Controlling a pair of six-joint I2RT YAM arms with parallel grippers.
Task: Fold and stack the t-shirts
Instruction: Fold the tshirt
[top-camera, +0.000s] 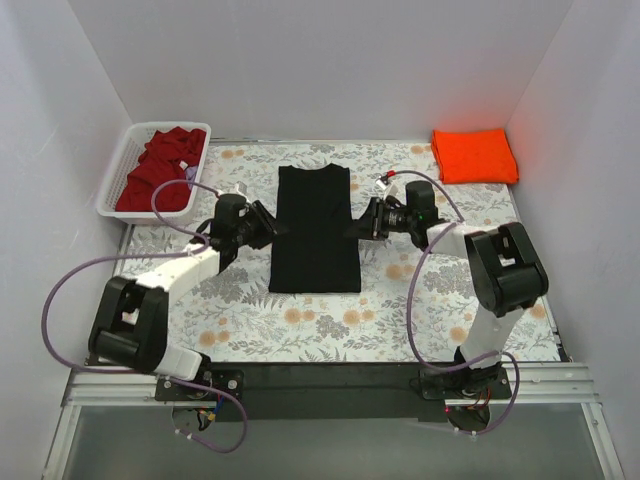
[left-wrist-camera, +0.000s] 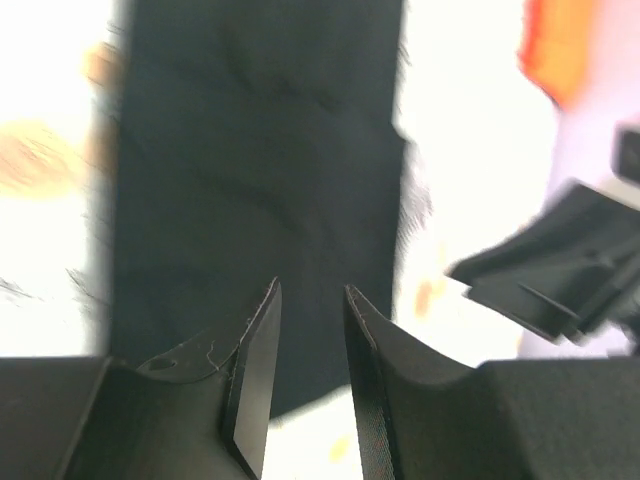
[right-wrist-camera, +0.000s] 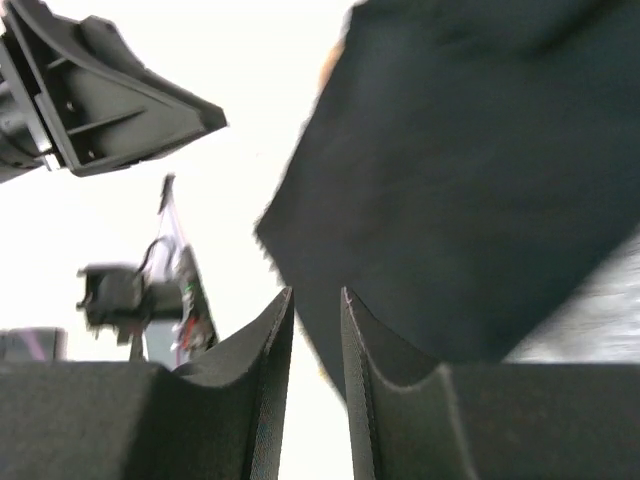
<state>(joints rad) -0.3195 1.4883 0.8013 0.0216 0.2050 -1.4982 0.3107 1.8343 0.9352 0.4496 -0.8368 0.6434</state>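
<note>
The left end effector (top-camera: 268, 222) hovers low over the desk (top-camera: 300, 325), just beside the left long edge of the black t-shirt (top-camera: 315, 228). In its wrist view the fingers (left-wrist-camera: 255, 350) are part open, with a clear gap between them and nothing gripped. The right end effector (top-camera: 358, 226) faces it from the opposite side, at the shirt's right long edge. Its fingers (right-wrist-camera: 270, 340) are likewise part open with nothing gripped, and bright desk shows through the gap. Whether either tip touches the cloth cannot be told from the overhead view. The black t-shirt lies flat in the middle of the desk, folded into a long narrow rectangle with the sleeves tucked in and the collar toward the far edge. From the left wrist camera it (left-wrist-camera: 260, 150) fills the space ahead of the fingers, with the right end effector (left-wrist-camera: 560, 270) blurred beyond it. From the right wrist camera the dark cloth (right-wrist-camera: 480, 170) spreads to the upper right and the left end effector (right-wrist-camera: 110, 100) sits at the upper left. The orange t-shirt (top-camera: 474, 155) rests folded in the far right corner of the desk. The dark red t-shirt (top-camera: 160, 170) lies crumpled inside the white slatted basket (top-camera: 113, 180) at the far left corner.
</note>
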